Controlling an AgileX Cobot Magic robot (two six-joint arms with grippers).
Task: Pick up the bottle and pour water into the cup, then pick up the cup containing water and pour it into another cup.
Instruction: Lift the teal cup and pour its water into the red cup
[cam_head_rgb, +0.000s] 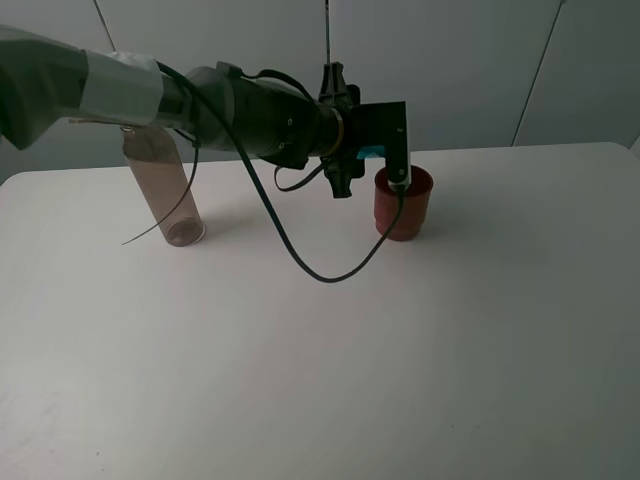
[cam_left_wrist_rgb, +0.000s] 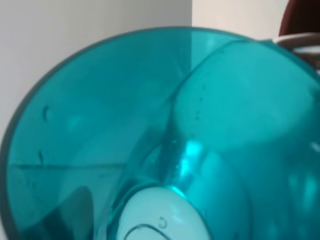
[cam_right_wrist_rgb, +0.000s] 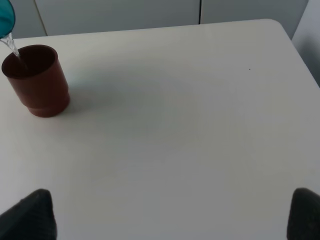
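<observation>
Stretching wide, the white worktop (cam_head_rgb: 420, 360) fills the scene, with pale panelled walls (cam_head_rgb: 460, 60) behind. The left arm reaches in across the middle, its end effector (cam_head_rgb: 388, 150) clamped on the teal cup (cam_left_wrist_rgb: 100, 115), tipped just above the red cup (cam_head_rgb: 403, 205) near the back edge. The bottle (cam_head_rgb: 165, 195) stands well apart on the left. Only the right wrist view catches the thin stream (cam_right_wrist_rgb: 12, 47) dropping into the red cup. There too, the right end effector (cam_right_wrist_rgb: 167, 215) shows fingertips spread wide, holding nothing.
</observation>
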